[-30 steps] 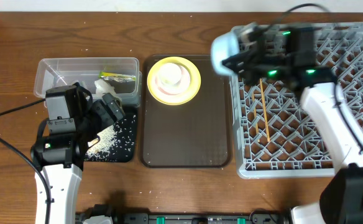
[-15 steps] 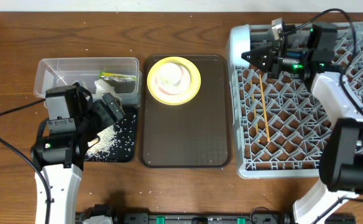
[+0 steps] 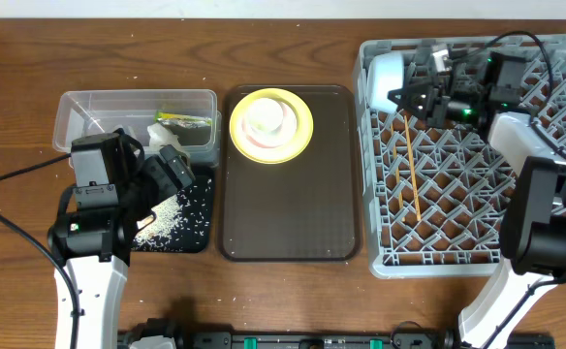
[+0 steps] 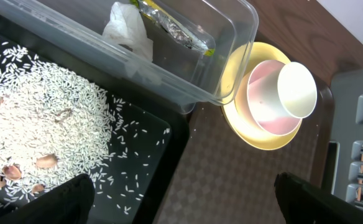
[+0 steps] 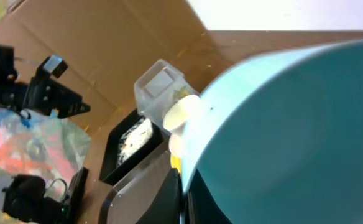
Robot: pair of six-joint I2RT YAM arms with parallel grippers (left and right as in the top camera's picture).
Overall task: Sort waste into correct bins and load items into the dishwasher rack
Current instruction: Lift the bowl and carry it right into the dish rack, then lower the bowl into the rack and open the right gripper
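Wooden tabletop (image 3: 293, 301) overhead: chopsticks (image 3: 409, 174) lie in the dishwasher rack (image 3: 457, 260), my right fingers (image 3: 404, 95) clamped on the light blue bowl (image 3: 385, 73) at its corner. Left wrist: left fingers (image 4: 76, 196) gape empty above rice (image 4: 45, 118) in the black tray (image 4: 160, 180); tissue (image 4: 128, 31) and wrapper (image 4: 175, 34) sit in the clear tub (image 4: 169, 87); plate (image 4: 243, 124) and cup (image 4: 296, 90), I judge, remain. Right wrist: bowl fills its right half

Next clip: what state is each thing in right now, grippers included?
light blue bowl: on edge in the dishwasher rack, held.
right gripper: shut on the bowl.
left gripper: open, empty, above the black tray.
chopsticks: lying in the rack.
yellow plate: on the brown tray, white cup on it.
clear tub: holds tissue and wrapper.
black tray: strewn with rice.
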